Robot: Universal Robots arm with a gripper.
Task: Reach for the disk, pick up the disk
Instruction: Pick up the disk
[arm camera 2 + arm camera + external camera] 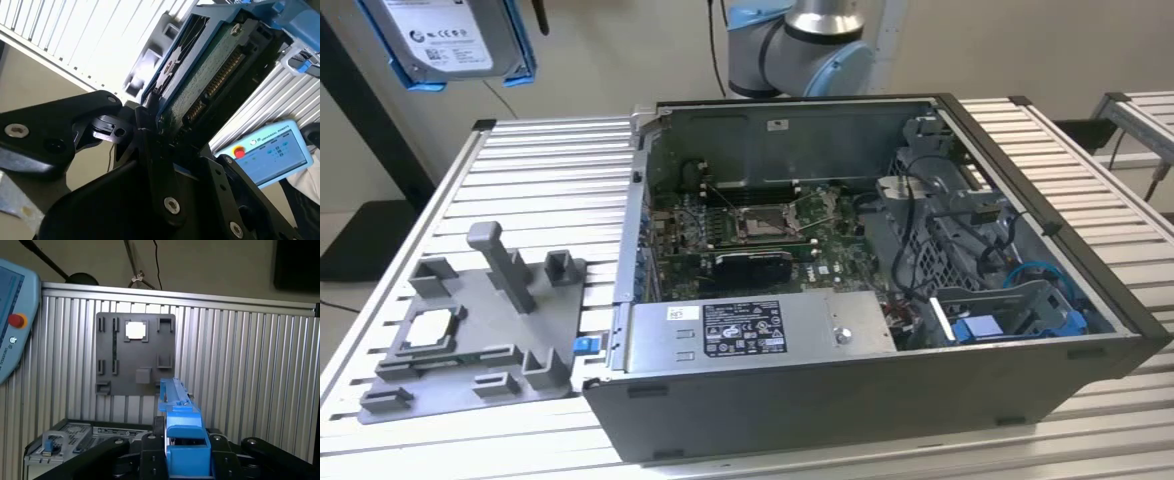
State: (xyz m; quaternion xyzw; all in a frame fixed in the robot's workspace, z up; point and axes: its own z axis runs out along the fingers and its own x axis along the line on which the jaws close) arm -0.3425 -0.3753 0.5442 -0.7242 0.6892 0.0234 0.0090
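the jaws are clamped on the disk [454, 42], which hangs clear of everything, high above the counter [520, 170] and off the computer case's [854, 400] far corner on the exterior view's left. its white-labelled face is turned to the exterior camera and its blue frame [523, 60] runs down both sides. the top of the disk runs out of the picture there, so the grasp itself shows in the wrist views.

in the second wrist view the black fingers [145, 125] press against both flat sides of the disk [210, 70], seen edge-on with its green circuit board [200, 75] and connector strip showing. in the first wrist view the disk [182, 427] juts straight out from between the jaws, pointing down at the ribbed counter, with the grey holder plate [135, 355] and its square chip [135, 330] lying flat beyond the case. the arm's [803, 45] pale blue and silver joint rises behind the case's back wall. a teach pendant [272, 150] lies off the counter's edge.
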